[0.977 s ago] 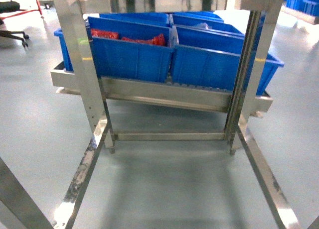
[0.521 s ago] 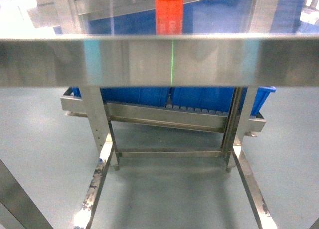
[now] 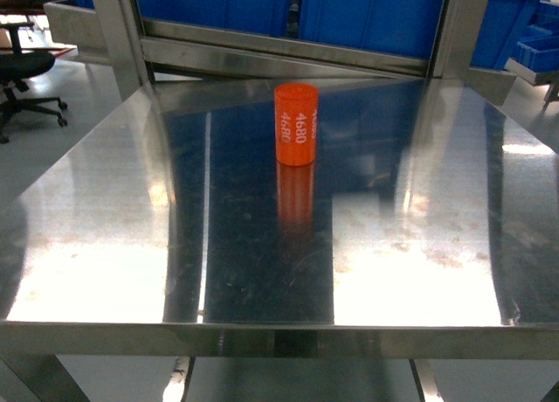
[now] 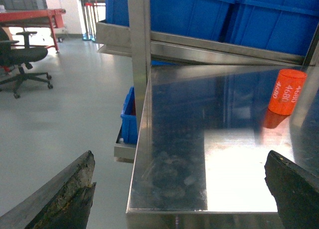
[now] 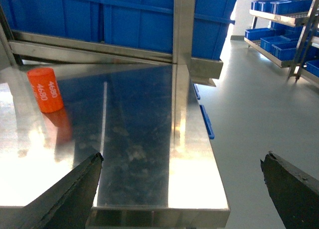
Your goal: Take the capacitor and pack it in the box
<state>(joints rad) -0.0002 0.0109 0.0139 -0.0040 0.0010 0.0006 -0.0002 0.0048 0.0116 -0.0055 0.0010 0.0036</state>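
An orange cylindrical capacitor (image 3: 296,124) printed with "4680" in white stands upright on the stainless steel table (image 3: 105,245), at about 12 o'clock from the table's middle in the head view, its reflection stretching toward the near edge. Behind it, at 12 o'clock, blue plastic bins (image 3: 367,13) sit on a steel rack shelf (image 3: 279,51).

In the left wrist view, the left gripper (image 4: 182,189) has its fingers (image 4: 65,196) spread wide apart, empty, hanging off the table's near left corner, with the capacitor (image 4: 286,91) well away at 2 o'clock.

In the right wrist view, the right gripper (image 5: 182,186) likewise holds its fingers (image 5: 72,196) wide apart and empty by the near right corner; the capacitor (image 5: 45,89) stands at 10 o'clock.

An office chair (image 3: 26,79) stands on the floor at 10 o'clock.
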